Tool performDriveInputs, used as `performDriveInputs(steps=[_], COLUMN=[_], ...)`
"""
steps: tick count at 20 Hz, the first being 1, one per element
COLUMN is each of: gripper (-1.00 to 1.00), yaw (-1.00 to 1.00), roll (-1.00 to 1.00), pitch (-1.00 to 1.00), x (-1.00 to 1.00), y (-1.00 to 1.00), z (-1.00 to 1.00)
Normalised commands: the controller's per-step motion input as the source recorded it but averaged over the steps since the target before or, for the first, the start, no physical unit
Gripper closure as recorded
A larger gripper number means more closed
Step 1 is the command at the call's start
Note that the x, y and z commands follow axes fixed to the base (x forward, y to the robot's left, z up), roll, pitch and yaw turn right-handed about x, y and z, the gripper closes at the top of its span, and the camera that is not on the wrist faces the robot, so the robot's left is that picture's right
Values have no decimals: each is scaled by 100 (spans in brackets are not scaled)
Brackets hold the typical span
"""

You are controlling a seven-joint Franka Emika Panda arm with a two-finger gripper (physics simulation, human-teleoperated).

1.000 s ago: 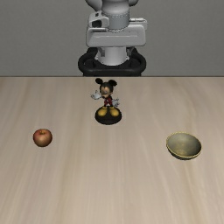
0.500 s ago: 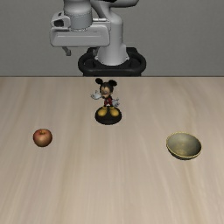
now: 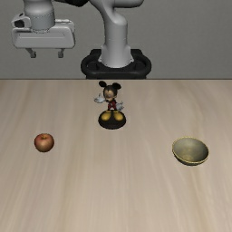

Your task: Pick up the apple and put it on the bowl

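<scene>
A small red apple (image 3: 43, 142) lies on the wooden table at the exterior view's left. An olive-green bowl (image 3: 190, 150) sits on the table at the exterior view's right, with nothing in it. My gripper (image 3: 45, 53) hangs high above the table at the upper left, well above and slightly behind the apple. Its two short fingertips (image 3: 33, 53) stand apart with nothing between them.
A Mickey Mouse figurine (image 3: 111, 105) stands on a dark round base near the table's middle, in front of the robot's black base (image 3: 116, 63). The table's far edge (image 3: 181, 80) runs across behind it.
The gripper has swung from above the robot's base toward the exterior view's left, ending over the apple's side. Apple, bowl and figurine have not moved.
</scene>
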Motion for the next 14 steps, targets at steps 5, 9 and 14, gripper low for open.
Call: performDriveInputs(steps=[5, 9, 14], gripper=[-100, -100, -100], yaw=[0, 0, 0], roll=[0, 0, 0], pitch=[0, 0, 0], x=[100, 100, 100], y=[0, 0, 0], z=[0, 0, 0])
